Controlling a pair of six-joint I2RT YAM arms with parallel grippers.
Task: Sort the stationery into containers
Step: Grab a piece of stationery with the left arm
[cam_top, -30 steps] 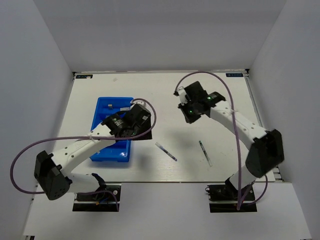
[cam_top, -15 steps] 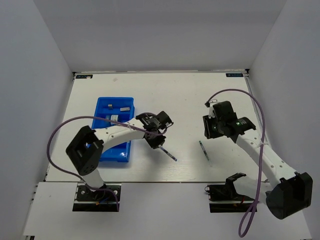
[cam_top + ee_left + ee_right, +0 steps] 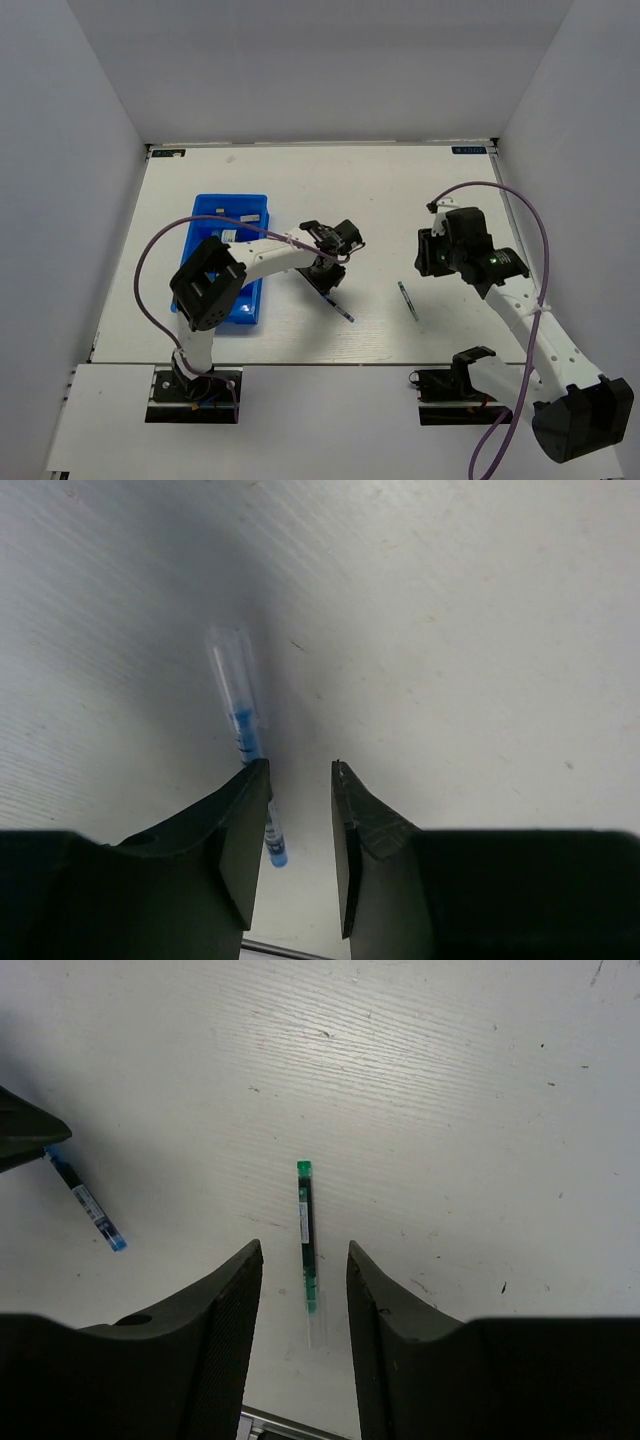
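Observation:
A thin blue pen [image 3: 338, 305] lies on the white table right of the blue tray [image 3: 200, 225]. My left gripper [image 3: 330, 277] is open and empty, low over the pen's upper end. In the left wrist view the pen [image 3: 243, 730] runs under the left finger [image 3: 235, 830], its lower end showing in the gap of the gripper [image 3: 300, 767]. A thin green pen [image 3: 409, 300] lies further right. My right gripper [image 3: 428, 255] is open and empty above it. In the right wrist view the green pen [image 3: 306, 1225] lies lined up with the gap of the gripper [image 3: 304, 1247]. No highlighters or tin show.
The tray holds small pale erasers [image 3: 218, 211] in its far compartments; my left arm covers its near part. The blue pen [image 3: 85, 1203] also shows at the left of the right wrist view. White walls enclose the table.
My left gripper swung from over the tray rightward to the blue pen. My right gripper moved from the far middle toward the near right, above the green pen.

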